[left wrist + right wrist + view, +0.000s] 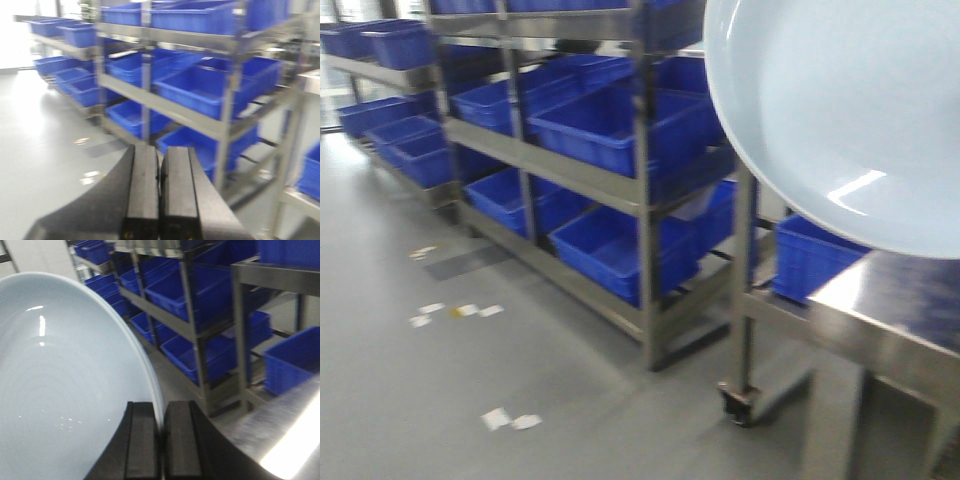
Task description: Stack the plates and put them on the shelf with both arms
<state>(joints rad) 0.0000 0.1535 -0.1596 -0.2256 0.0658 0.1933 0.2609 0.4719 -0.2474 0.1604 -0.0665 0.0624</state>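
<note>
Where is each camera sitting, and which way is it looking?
Front view: on the robot's front, facing steel racks of blue crates; no robot part shows, just the raised plate.
Left wrist view: on the left arm, looking past the shut, empty left gripper at the racks.
Right wrist view: on the right arm, looking past the right gripper, clamped on the plate's rim.
Shared: front and right wrist views both show the plate; all show racks.

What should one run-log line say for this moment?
right pincer: shut on plate rim | plate: held up, tilted | left pincer: shut, empty | shelf: holds blue crates, no plate seen
</note>
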